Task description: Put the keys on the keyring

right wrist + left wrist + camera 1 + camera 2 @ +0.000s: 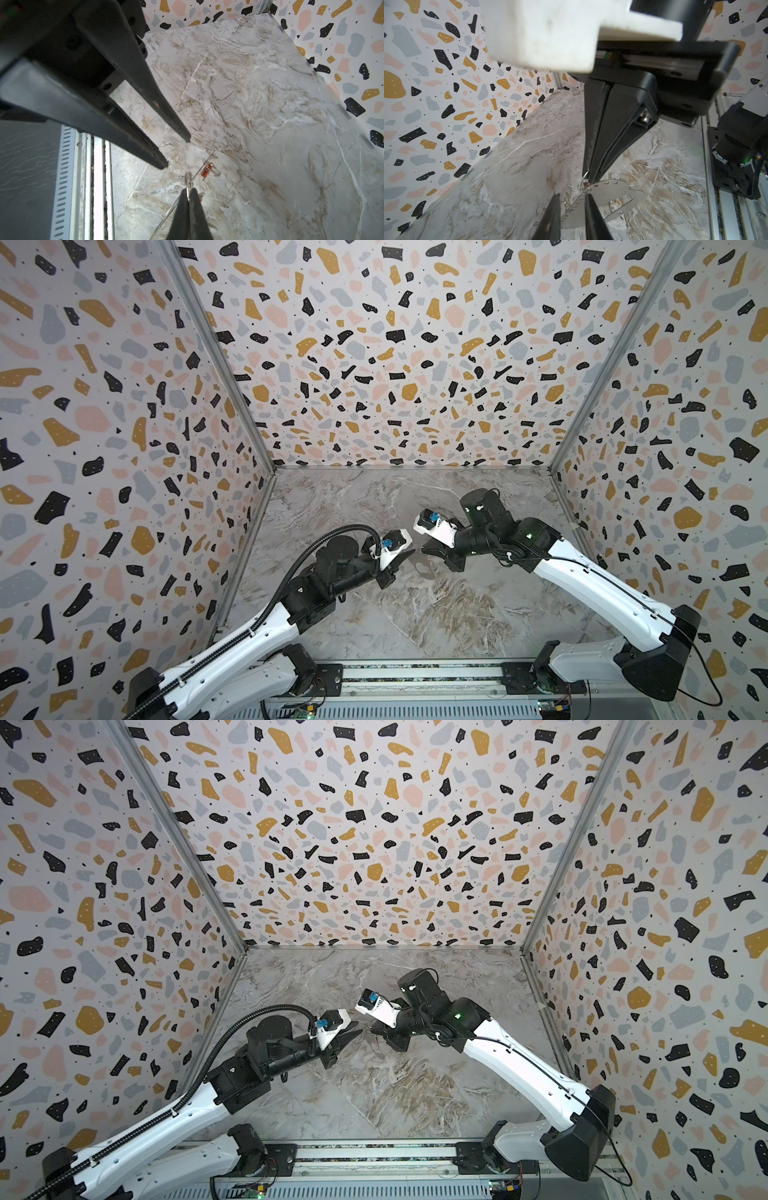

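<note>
My right fingers (180, 209) are together, clamped on the keyring (612, 193) tip. It looks to be held off the tabletop (270, 93). My left fingers (554, 209) are apart, close by the keyring, gripping nothing. One key (206, 170) sits just past the pinch with its wire ring (216, 172); can't tell if it's threaded. I'd hold right rigid and close left on the wire ring, not the plate. Thin metal, slips easily. No containers in view.
</note>
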`<action>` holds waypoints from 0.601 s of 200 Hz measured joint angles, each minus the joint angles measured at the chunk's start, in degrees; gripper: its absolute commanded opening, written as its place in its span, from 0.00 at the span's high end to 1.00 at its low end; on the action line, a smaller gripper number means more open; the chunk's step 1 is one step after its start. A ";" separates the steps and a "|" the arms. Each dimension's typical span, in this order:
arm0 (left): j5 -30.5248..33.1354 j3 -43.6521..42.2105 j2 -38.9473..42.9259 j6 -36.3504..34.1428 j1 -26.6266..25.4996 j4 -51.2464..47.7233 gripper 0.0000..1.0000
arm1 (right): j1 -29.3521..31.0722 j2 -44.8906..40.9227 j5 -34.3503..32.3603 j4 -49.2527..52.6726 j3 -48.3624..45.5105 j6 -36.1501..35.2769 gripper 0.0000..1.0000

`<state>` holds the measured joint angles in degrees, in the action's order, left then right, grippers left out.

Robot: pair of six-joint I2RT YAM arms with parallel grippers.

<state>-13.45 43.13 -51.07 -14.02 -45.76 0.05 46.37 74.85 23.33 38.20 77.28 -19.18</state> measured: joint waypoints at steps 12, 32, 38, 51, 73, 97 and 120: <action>-1.73 0.04 -0.35 -0.55 0.11 -0.04 0.75 | 0.00 -0.44 0.28 0.85 0.07 -0.59 1.00; -4.09 1.09 -1.18 -1.40 0.33 -0.46 0.74 | 0.00 -1.09 1.03 1.73 0.07 -1.53 1.00; -4.66 1.66 -1.53 -1.68 0.33 -0.50 0.74 | 0.00 -1.25 1.29 1.90 0.07 -1.77 1.00; -5.92 2.91 -2.29 -2.10 0.33 -0.50 0.73 | 0.00 -1.49 1.79 2.21 0.07 -2.10 1.00; -7.74 4.94 -3.76 -3.10 0.33 -0.85 0.73 | 0.02 -1.55 2.49 2.34 0.07 -2.62 1.00; -9.29 6.99 -5.73 -4.11 0.33 -2.21 0.76 | 0.04 -1.64 2.93 2.34 0.07 -3.06 1.00; -10.51 7.48 -6.71 -4.87 0.33 -3.13 0.81 | -0.02 -1.97 2.82 2.71 0.07 -3.26 1.00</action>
<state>-23.97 50.61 -57.78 -18.90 -45.43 -3.07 46.35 72.88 26.15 40.91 77.34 -22.44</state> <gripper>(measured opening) 0.208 0.044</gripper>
